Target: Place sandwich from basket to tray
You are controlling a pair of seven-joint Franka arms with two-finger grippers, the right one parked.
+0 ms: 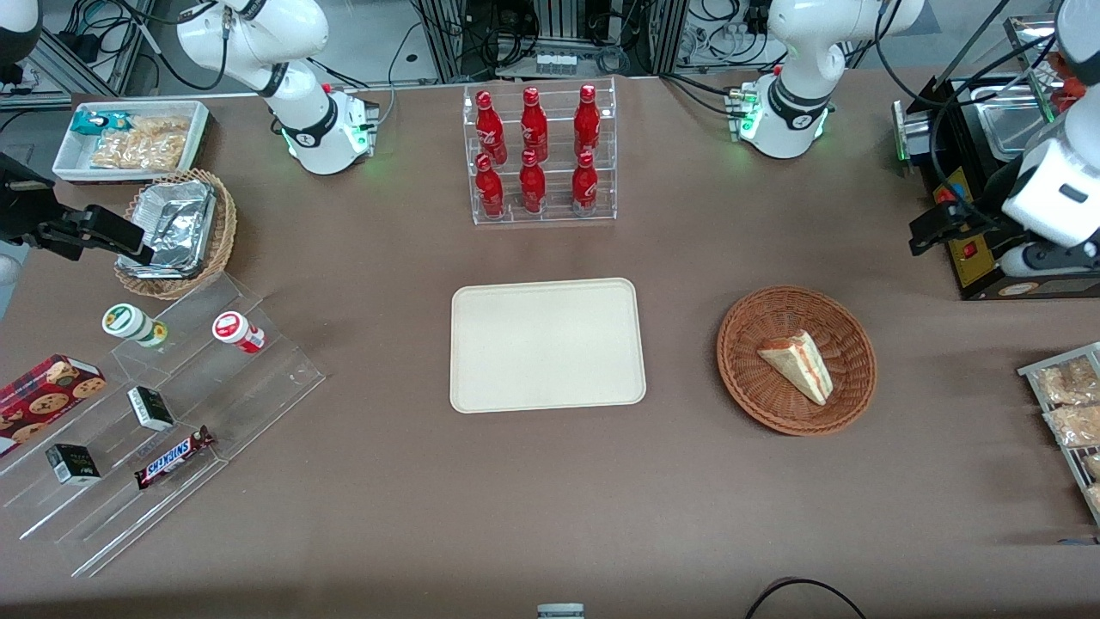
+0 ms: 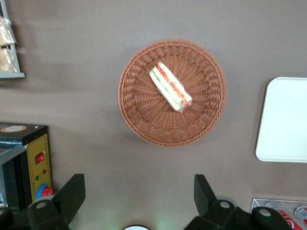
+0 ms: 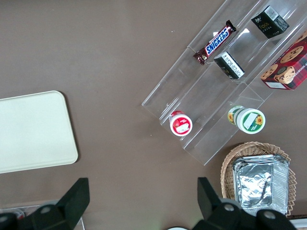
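The sandwich, a pale wedge with red and green filling, lies in the round reddish-brown wicker basket. The cream tray sits bare at the table's middle, beside the basket toward the parked arm's end. My gripper hangs open and holds nothing. It is above the bare tabletop, farther from the front camera than the basket and toward the working arm's end. Its black fingers stand wide apart.
A black machine with a red switch stands close beside the gripper. A rack of snack packs lies at the working arm's table edge. A clear rack of red bottles stands farther from the front camera than the tray.
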